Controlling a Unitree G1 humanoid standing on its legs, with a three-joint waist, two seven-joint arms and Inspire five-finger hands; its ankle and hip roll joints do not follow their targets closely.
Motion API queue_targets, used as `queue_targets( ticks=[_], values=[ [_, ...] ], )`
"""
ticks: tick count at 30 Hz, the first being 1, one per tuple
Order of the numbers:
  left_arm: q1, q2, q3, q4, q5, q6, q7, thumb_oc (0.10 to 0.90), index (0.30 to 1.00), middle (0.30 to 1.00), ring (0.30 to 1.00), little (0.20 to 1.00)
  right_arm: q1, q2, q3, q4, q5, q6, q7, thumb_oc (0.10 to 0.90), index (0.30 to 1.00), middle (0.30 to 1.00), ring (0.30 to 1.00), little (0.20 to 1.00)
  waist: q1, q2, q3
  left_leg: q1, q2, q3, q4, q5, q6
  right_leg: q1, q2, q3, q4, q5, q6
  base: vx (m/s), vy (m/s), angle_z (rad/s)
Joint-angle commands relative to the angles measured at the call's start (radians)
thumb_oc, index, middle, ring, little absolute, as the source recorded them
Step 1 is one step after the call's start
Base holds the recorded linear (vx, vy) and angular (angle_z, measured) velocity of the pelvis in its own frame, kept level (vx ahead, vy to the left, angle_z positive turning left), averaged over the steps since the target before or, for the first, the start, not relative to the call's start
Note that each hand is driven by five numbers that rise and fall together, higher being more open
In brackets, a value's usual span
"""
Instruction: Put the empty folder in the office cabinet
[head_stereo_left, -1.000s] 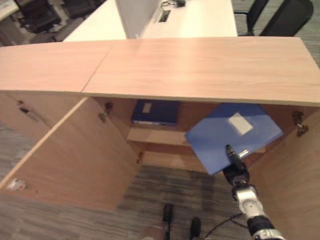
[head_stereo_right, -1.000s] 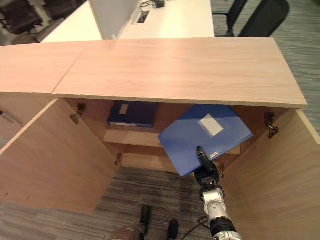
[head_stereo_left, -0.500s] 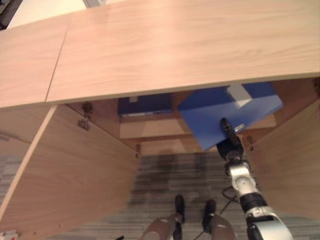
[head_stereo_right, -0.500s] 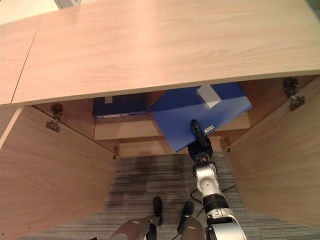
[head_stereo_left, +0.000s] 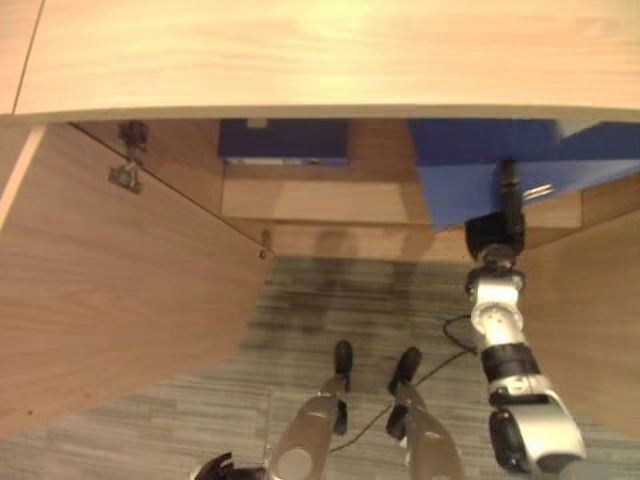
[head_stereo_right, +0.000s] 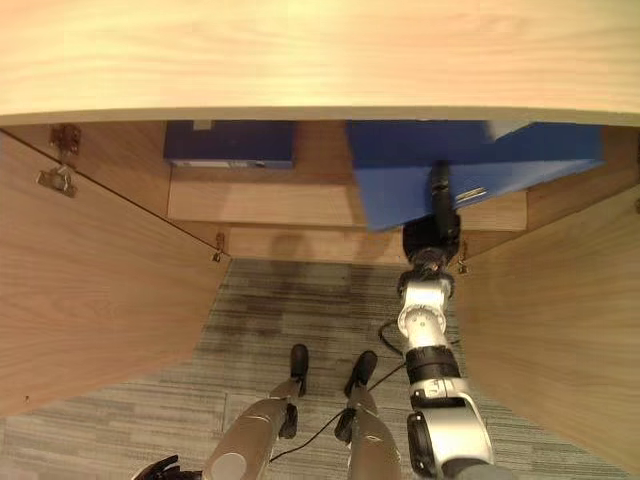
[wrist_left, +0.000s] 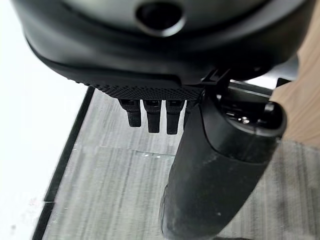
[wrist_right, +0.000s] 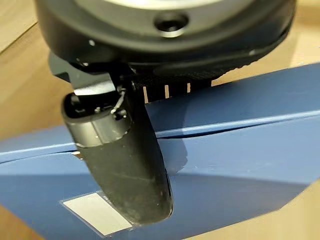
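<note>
A blue folder (head_stereo_left: 470, 170) with a white label sticks out of the open cabinet's right side, above the lower shelf (head_stereo_left: 320, 200). Its far half is hidden under the wooden cabinet top (head_stereo_left: 300, 50). My right hand (head_stereo_left: 495, 228) grips its near edge. In the right wrist view the thumb (wrist_right: 125, 165) presses on the folder's cover (wrist_right: 250, 130) while the fingers lie beneath it. My left hand (wrist_left: 220, 165) hangs idle over the carpet with its fingers relaxed, and it appears low at the left (head_stereo_left: 215, 466).
A second, darker blue folder (head_stereo_left: 283, 140) lies at the back left of the shelf. Both cabinet doors stand open: the left door (head_stereo_left: 110, 280) and the right door (head_stereo_left: 590, 320). Grey carpet (head_stereo_left: 330, 310) lies in front.
The camera has tilted down and moved closer. My right hand has pushed the blue folder deeper under the cabinet top and turned it squarer to the shelf.
</note>
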Motion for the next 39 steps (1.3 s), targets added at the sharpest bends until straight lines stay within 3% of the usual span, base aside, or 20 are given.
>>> queue_targets(
  ticks=[1, 4, 13, 18, 30, 35, 36, 37, 39],
  values=[
    [0.058, 0.101, -0.06, 0.019, 0.012, -0.006, 0.048, 0.8, 0.9, 0.9, 0.9, 0.9, -0.167, -0.087, 0.009, -0.091, -0.03, -0.083, 0.035, 0.4, 0.3, 0.3, 0.3, 0.3, 0.02, -0.027, -0.066, 0.019, -0.028, -0.012, 0.013, -0.122, -0.018, 0.009, -0.024, 0.029, 0.035, -0.098, 0.088, 0.06, -0.031, 0.02],
    [0.052, 0.106, -0.065, 0.013, 0.004, -0.009, 0.048, 0.8, 0.9, 0.9, 0.9, 0.9, -0.205, -0.116, 0.018, -0.051, -0.026, -0.08, 0.028, 0.4, 0.3, 0.3, 0.3, 0.3, 0.026, -0.026, -0.06, 0.021, -0.027, -0.011, 0.0, -0.115, -0.019, 0.009, -0.022, 0.028, 0.029, -0.097, 0.089, 0.04, -0.03, 0.0],
    [0.07, 0.135, -0.12, -0.063, -0.059, -0.042, 0.037, 0.8, 0.9, 0.9, 0.9, 0.9, -0.443, -0.296, 0.105, 0.245, -0.084, 0.012, -0.039, 0.4, 0.3, 0.3, 0.3, 0.3, 0.071, -0.014, -0.037, 0.03, -0.016, -0.026, -0.07, -0.082, -0.032, 0.001, -0.003, 0.015, 0.016, -0.106, 0.088, 0.06, -0.051, 0.01],
    [0.079, 0.142, -0.147, -0.094, -0.06, -0.047, 0.036, 0.8, 0.9, 0.9, 0.9, 0.9, -0.514, -0.328, 0.123, 0.315, -0.082, 0.029, -0.046, 0.4, 0.3, 0.3, 0.3, 0.3, 0.088, -0.001, -0.032, 0.019, -0.015, -0.034, -0.071, -0.077, -0.038, -0.006, 0.002, 0.007, 0.015, -0.111, 0.087, 0.04, -0.041, 0.04],
    [0.096, 0.16, -0.213, -0.199, -0.061, -0.048, 0.048, 0.8, 0.9, 0.9, 0.9, 0.9, -0.615, -0.34, 0.122, 0.352, -0.046, -0.024, -0.09, 0.4, 0.3, 0.3, 0.3, 0.3, 0.128, 0.061, -0.022, -0.016, -0.022, -0.063, -0.071, -0.074, -0.045, -0.042, 0.0, -0.017, 0.046, -0.139, 0.083, 0.02, -0.011, 0.09],
    [0.111, 0.177, -0.24, -0.297, -0.078, -0.045, 0.049, 0.8, 0.9, 0.9, 0.9, 0.9, -0.646, -0.333, 0.117, 0.305, -0.051, -0.059, -0.117, 0.4, 0.3, 0.3, 0.3, 0.3, 0.143, 0.113, 0.003, -0.07, -0.037, -0.06, -0.006, -0.091, -0.032, -0.111, -0.028, -0.017, 0.14, -0.181, 0.071, -0.01, 0.014, 0.02],
    [0.111, 0.177, -0.24, -0.3, -0.078, -0.043, 0.049, 0.8, 0.9, 0.9, 0.9, 0.9, -0.646, -0.334, 0.118, 0.303, -0.051, -0.06, -0.118, 0.4, 0.3, 0.3, 0.3, 0.3, 0.143, 0.113, 0.002, -0.076, -0.037, -0.06, 0.002, -0.095, -0.031, -0.117, -0.03, -0.017, 0.148, -0.184, 0.071, -0.03, 0.044, 0.02],
    [0.119, 0.182, -0.247, -0.336, -0.086, -0.041, 0.046, 0.8, 0.9, 0.9, 0.9, 0.9, -0.653, -0.337, 0.122, 0.289, -0.05, -0.062, -0.119, 0.8, 0.9, 0.9, 0.9, 0.9, 0.146, 0.127, 0.002, -0.107, -0.043, -0.058, 0.04, -0.108, -0.027, -0.147, -0.044, -0.012, 0.191, -0.198, 0.066, -0.02, 0.045, 0.04],
    [0.129, 0.184, -0.253, -0.371, -0.088, -0.04, 0.042, 0.8, 0.9, 0.9, 0.9, 0.9, -0.658, -0.347, 0.123, 0.282, -0.047, -0.07, -0.118, 0.8, 0.9, 0.9, 0.9, 0.9, 0.15, 0.14, 0.003, -0.123, -0.047, -0.058, 0.052, -0.112, -0.026, -0.166, -0.052, -0.009, 0.212, -0.205, 0.065, -0.01, 0.035, 0.07]
  ],
)
